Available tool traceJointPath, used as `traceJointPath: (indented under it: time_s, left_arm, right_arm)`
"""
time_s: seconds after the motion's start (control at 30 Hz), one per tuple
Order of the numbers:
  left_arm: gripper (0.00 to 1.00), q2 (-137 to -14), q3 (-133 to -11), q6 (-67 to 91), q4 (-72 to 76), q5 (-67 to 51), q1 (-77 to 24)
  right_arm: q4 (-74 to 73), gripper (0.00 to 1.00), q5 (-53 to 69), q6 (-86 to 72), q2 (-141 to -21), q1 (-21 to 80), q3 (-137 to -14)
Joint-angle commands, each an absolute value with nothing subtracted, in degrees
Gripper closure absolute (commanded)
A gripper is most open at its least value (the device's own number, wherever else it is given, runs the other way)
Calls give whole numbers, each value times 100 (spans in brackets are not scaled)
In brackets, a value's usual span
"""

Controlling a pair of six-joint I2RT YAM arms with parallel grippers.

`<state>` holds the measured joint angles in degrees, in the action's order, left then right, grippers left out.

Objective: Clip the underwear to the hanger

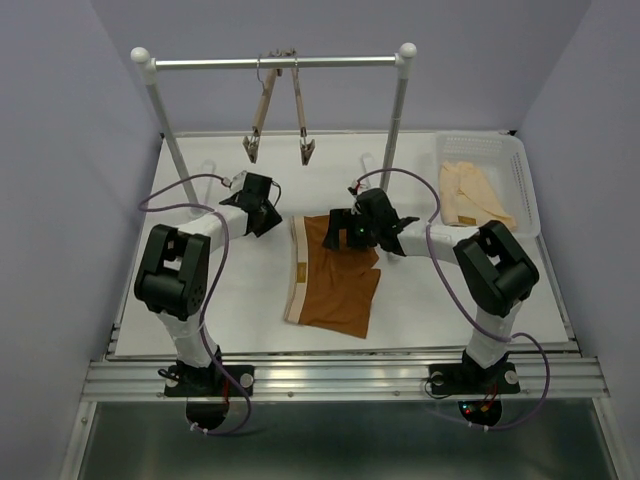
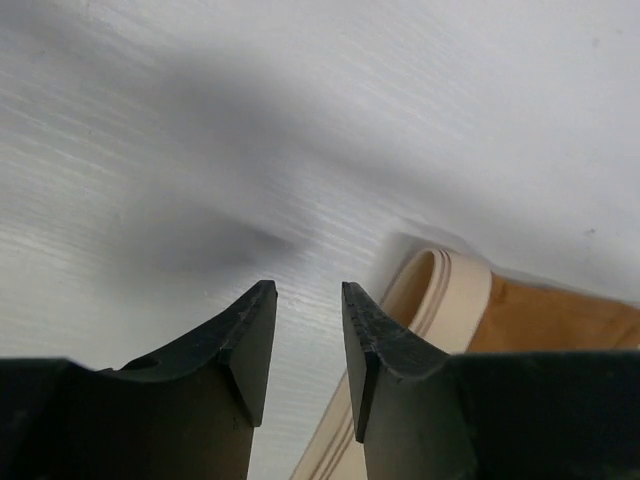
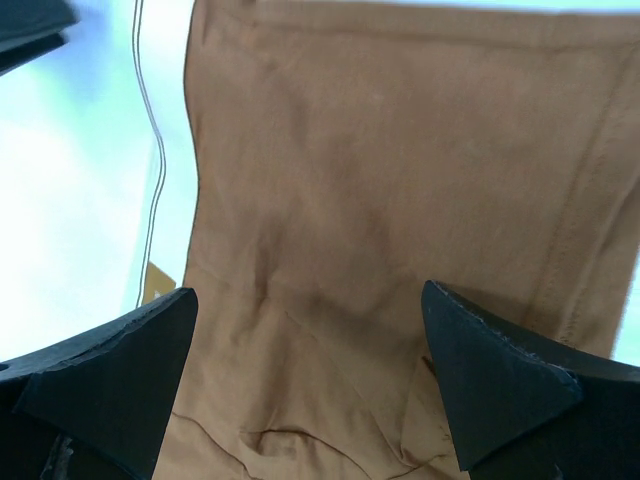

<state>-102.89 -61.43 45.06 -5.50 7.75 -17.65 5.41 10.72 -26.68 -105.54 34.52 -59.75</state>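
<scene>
On the table [image 1: 220,300], nothing clipped yet.
Underwear [image 1: 335,285] lies flat mid-table; the hanger [image 1: 262,110] hangs on the far rail [image 1: 330,62], well apart. Right gripper [image 3: 308,295] hovers spread wide over the cloth; left gripper [image 2: 305,300], narrowly parted and empty, sits beside its far-left corner. Grasping and clipping remain.

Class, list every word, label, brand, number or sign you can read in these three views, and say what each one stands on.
No text can be read in any of the three views.
Small patch on the waistband of the underwear, top view: too small to read.
</scene>
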Motion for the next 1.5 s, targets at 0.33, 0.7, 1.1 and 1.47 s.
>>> traceJointPath:
  time_s: [0.33,0.7,1.1,1.47]
  left_arm:
    - [1,-8385,-5302,3919,-958,460,-3743]
    - [1,-8446,-4175,4553,-413,-237,-4500]
    - [3,-9474,-4587,4035,-237,-299,-3842]
    - [1,-8958,-5238,3349,-438,-97,-3612]
  right_arm:
    - [-623,0,563,-2777,-9870,3419,-6451]
    - [-738,0,677,-2689,-10686,3366,-6785]
    - [-887,0,-193,-2900,-11583,2953,-7479]
    - [-967,0,491,-2269,-11708,2830,-8253]
